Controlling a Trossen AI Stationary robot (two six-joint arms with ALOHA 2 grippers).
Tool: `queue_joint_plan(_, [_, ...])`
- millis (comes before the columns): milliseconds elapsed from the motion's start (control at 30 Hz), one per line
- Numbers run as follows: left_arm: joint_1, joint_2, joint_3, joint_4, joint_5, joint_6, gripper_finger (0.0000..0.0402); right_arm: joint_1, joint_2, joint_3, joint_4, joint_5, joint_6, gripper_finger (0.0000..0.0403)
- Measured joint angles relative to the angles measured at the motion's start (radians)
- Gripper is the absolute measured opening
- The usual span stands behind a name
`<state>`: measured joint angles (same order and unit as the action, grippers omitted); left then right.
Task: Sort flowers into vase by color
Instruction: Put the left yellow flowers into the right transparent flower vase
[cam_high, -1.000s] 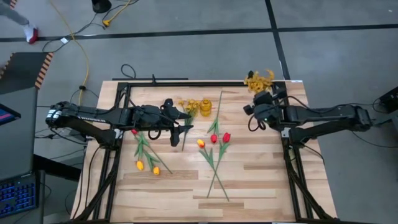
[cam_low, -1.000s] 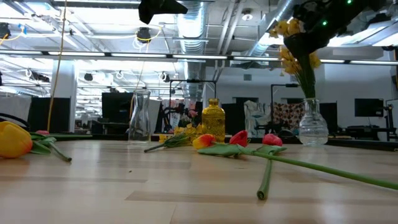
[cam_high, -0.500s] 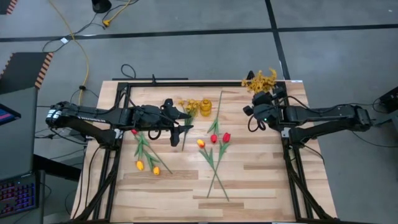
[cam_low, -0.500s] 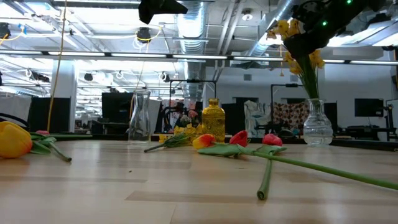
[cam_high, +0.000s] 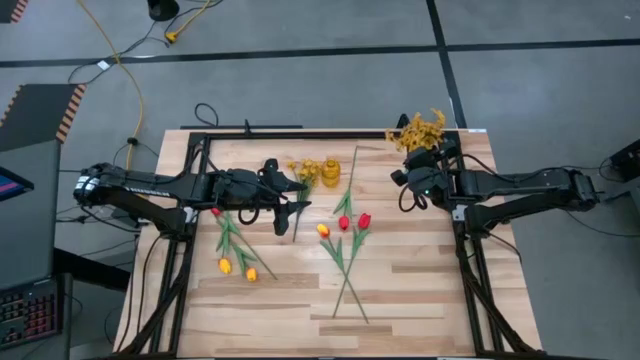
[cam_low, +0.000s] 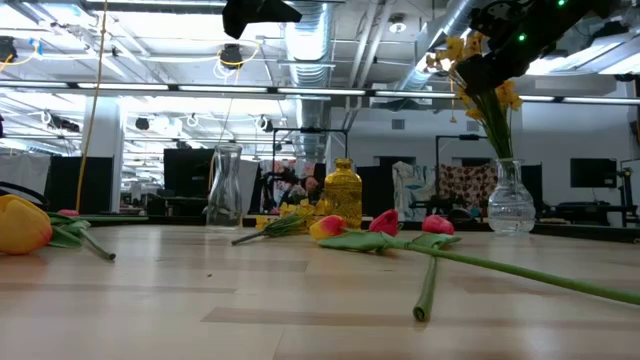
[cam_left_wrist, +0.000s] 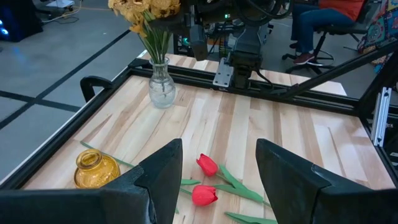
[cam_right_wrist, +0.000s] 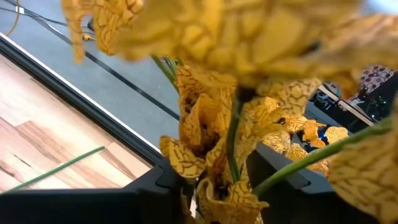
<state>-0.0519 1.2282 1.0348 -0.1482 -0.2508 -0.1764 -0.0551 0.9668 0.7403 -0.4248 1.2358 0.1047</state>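
Observation:
A clear round vase (cam_low: 510, 205) stands at the table's far right with a spray of mustard-yellow blossoms (cam_high: 420, 130) in it. My right gripper (cam_right_wrist: 217, 180) is open at the spray, just under the blossoms, with the green stems (cam_right_wrist: 233, 134) between its fingers. My left gripper (cam_left_wrist: 217, 180) hovers open over the table's middle left and holds nothing. Red tulips (cam_high: 354, 221) and an orange tulip (cam_high: 323, 230) lie mid-table. Two yellow-orange tulips (cam_high: 237, 269) lie at the near left. A small yellow spray (cam_high: 303, 172) lies beside an amber vase (cam_high: 330, 172). My right gripper has its fingers (cam_right_wrist: 273, 174) on either side of the spray's stems, above the vase's neck. The blossoms cover most of the wrist view, and I cannot tell whether a finger touches a stem. The spray stands in the vase by its stems.
A tall clear vase (cam_low: 225, 185) stands at the far left of the amber vase. A black frame (cam_high: 300, 132) runs along the table's far edge. Long green stems (cam_high: 348, 285) cross the middle toward the bare near part of the table (cam_high: 420, 300).
The round vase with the spray has shifted a little toward the table's right edge, and the spray's stems now lean more to the left in it. My left arm has kept still.

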Motion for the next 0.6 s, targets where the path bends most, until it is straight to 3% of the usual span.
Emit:
queue_joint_plan(367, [0.0,0.0,0.0,0.0,0.0,0.0,0.0192,0.0,0.0,0.0,0.0,0.018,0.057,0.0246])
queue_joint_plan(600, [0.0,0.0,0.0,0.0,0.0,0.0,0.0192,0.0,0.0,0.0,0.012,0.018,0.099,0.0252])
